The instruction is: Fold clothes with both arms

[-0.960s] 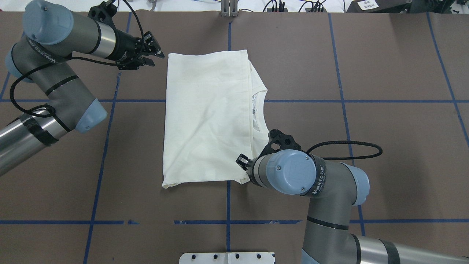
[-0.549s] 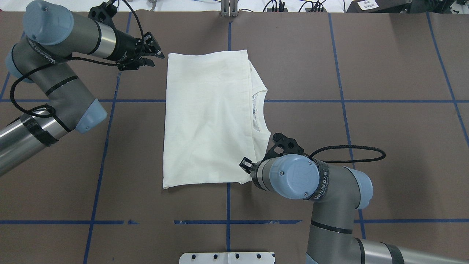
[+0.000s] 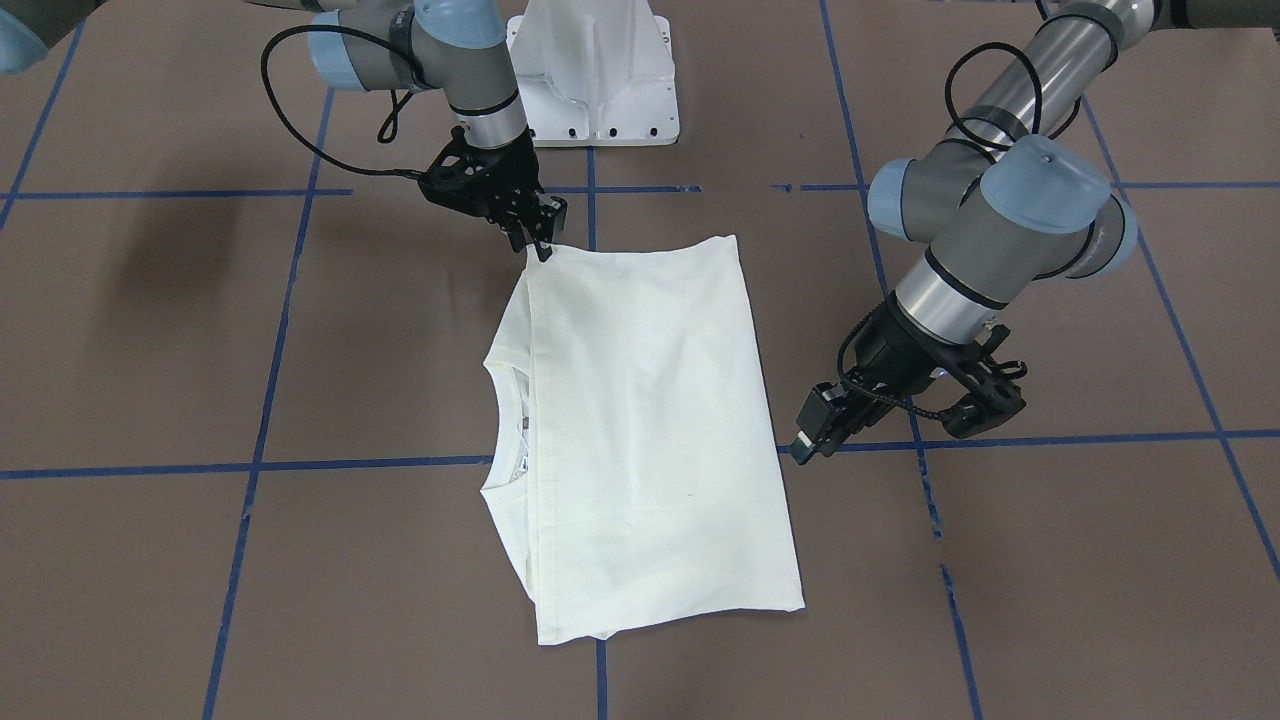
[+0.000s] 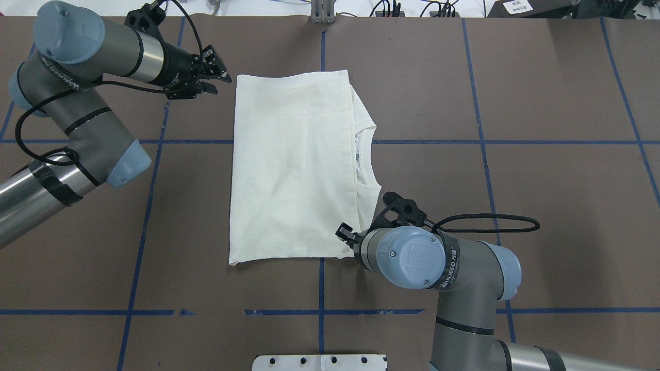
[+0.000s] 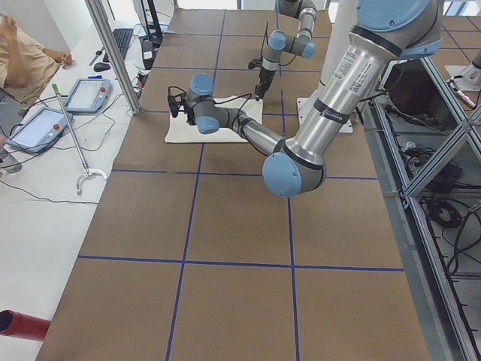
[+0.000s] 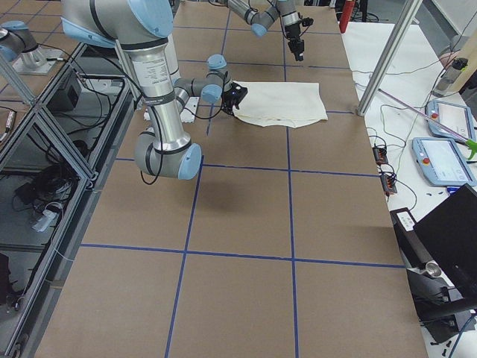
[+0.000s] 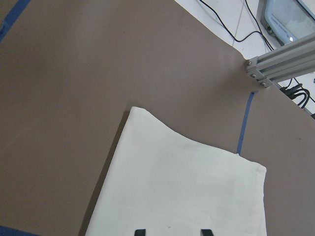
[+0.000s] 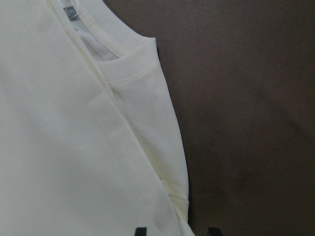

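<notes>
Left gripper [image 4: 216, 81], fingers apart, beside far left corner of shirt [image 4: 294, 165], which lies centred on the bench [image 4: 541, 206], long axis near-to-far edge, collar [image 4: 367, 154] toward right edge. Right gripper [image 3: 541, 243] at near right corner: fingers apart in wrist view, hidden overhead.

I see bare table [image 4: 541, 206] wide open right of shirt [image 4: 294, 165] and along near edge. Left gripper [image 4: 220, 85] sits just off far-left corner, nothing between. Right arm [image 4: 410, 255] overhangs near-right corner; my gripper already there.
</notes>
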{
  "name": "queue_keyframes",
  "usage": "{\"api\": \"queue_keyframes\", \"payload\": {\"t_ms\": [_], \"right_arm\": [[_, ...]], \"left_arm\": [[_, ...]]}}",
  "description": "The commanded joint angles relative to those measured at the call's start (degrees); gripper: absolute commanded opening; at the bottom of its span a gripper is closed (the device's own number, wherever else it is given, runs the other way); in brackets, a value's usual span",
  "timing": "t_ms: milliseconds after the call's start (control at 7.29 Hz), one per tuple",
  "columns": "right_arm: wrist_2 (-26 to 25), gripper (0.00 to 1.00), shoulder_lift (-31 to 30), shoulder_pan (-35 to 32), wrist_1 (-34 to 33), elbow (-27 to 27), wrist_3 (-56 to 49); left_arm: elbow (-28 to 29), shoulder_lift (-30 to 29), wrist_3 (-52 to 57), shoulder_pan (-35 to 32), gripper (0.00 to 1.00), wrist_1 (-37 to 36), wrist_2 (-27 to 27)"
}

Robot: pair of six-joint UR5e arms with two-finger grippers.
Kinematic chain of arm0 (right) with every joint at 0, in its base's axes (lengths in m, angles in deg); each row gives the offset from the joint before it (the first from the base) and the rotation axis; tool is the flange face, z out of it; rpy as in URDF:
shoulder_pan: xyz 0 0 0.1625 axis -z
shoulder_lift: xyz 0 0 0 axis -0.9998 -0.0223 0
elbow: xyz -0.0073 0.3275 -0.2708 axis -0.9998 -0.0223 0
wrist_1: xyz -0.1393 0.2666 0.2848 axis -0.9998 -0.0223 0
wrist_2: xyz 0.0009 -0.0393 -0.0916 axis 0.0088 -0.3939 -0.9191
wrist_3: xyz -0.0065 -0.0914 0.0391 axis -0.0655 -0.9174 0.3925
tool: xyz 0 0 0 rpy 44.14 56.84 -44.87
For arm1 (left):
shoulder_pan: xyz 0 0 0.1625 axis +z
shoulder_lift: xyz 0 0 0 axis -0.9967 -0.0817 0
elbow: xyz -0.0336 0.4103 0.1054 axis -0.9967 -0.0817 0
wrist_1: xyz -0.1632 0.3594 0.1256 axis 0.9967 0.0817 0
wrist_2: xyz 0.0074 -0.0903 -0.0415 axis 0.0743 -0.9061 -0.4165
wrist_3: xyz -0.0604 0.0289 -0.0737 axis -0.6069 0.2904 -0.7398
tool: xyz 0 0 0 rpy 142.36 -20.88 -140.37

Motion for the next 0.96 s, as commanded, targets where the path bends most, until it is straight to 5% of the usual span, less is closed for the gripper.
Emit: {"api": "queue_keyframes", "payload": {"t_ms": [0,549,686,823], "right_arm": [[-1.46,0.52,0.11,-0.38,0.09,-0.97,0.00],[-2.09,0.52,0.72,-0.12,0.70,-3.53,0.09],[-2.09,0.47,0.81,0.06,0.70,-3.61,0.18],[-2.09,0.28,0.72,0.06,0.62,-3.61,0.26]], "left_arm": [[-0.09,-0.01,-0.09,0.01,0.48,-0.06,0.00],[-0.09,-0.01,-0.09,0.01,0.48,-0.06,0.00],[-0.09,-0.01,-0.09,0.01,0.48,-0.06,0.00],[-0.09,-0.10,-0.09,0.01,0.48,-0.06,0.00]]}}
